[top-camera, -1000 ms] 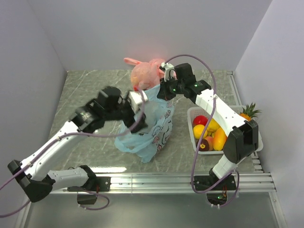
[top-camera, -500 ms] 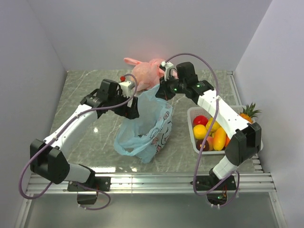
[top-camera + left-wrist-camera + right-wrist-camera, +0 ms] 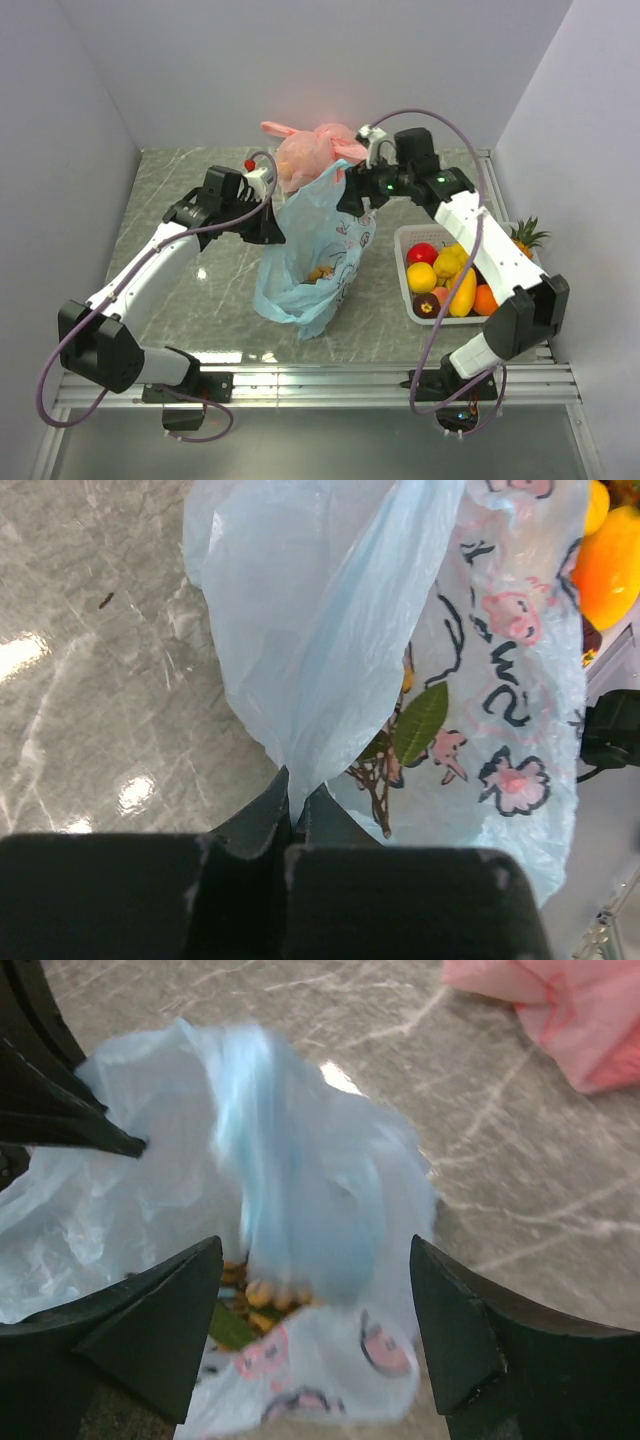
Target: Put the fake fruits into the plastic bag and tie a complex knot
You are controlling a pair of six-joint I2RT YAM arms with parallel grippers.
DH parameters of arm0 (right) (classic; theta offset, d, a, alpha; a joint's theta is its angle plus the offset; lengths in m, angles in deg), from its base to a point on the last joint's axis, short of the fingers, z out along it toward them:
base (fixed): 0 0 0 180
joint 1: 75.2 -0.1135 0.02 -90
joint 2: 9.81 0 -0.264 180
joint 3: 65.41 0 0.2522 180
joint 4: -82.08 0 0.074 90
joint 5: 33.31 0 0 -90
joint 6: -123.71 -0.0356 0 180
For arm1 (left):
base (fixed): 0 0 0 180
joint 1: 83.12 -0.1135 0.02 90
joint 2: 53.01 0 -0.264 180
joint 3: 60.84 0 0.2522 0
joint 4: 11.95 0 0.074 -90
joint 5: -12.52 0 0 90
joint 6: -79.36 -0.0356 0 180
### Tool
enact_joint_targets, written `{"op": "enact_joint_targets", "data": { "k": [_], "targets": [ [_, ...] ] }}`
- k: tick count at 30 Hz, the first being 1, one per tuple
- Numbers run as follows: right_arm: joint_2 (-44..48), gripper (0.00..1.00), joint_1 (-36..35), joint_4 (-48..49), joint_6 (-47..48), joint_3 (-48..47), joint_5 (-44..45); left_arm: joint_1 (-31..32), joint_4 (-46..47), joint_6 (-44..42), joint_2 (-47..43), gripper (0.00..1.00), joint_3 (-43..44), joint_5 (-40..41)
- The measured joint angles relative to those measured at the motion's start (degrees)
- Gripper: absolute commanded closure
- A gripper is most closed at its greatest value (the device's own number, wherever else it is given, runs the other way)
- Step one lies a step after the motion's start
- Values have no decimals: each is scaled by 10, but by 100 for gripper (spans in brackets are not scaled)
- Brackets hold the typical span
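Fruit loading is in hand. The plastic bag (image 3: 318, 255) stands on the table (image 3: 180, 180), with most fake fruits (image 3: 445, 280) in the white basket (image 3: 404, 238) just right of it. The left arm (image 3: 160, 262) reaches to the bag's left rim, jaws clamped on the film. The right arm (image 3: 470, 215) arches over its mouth, jaws apart and empty. Next, probably, it fetches a fruit from the basket.

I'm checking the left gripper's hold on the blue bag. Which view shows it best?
Left wrist: the left gripper pinches the bag up close. Overhead it looks small; right wrist catches only its dark tip.
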Motion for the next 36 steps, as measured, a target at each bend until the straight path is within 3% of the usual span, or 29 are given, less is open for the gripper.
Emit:
{"op": "enact_joint_targets", "data": {
  "k": [7,13,15,16,21,29,36],
  "targets": [
    [85,18,89,-93,47,-2,-14,-2,2,17,-3,100,0,0],
    [121,17,186,-269,176,-22,-11,-2,2,17,-2,99,0,0],
    [119,15,209,-325,212,-17,10,-2,3,17,-1,100,0,0],
    [120,1,224,-344,224,-9,21,-2,5,17,0,99,0,0],
    [131,0,325,-397,256,21,84,-2,6,17,3,100,0,-1],
    [106,0,493,-369,150,-33,196,-2,6,16,3,100,0,-7],
    [80,0,560,-293,32,-12,281,-4,6,16,3,100,0,-14]
  ]
}}
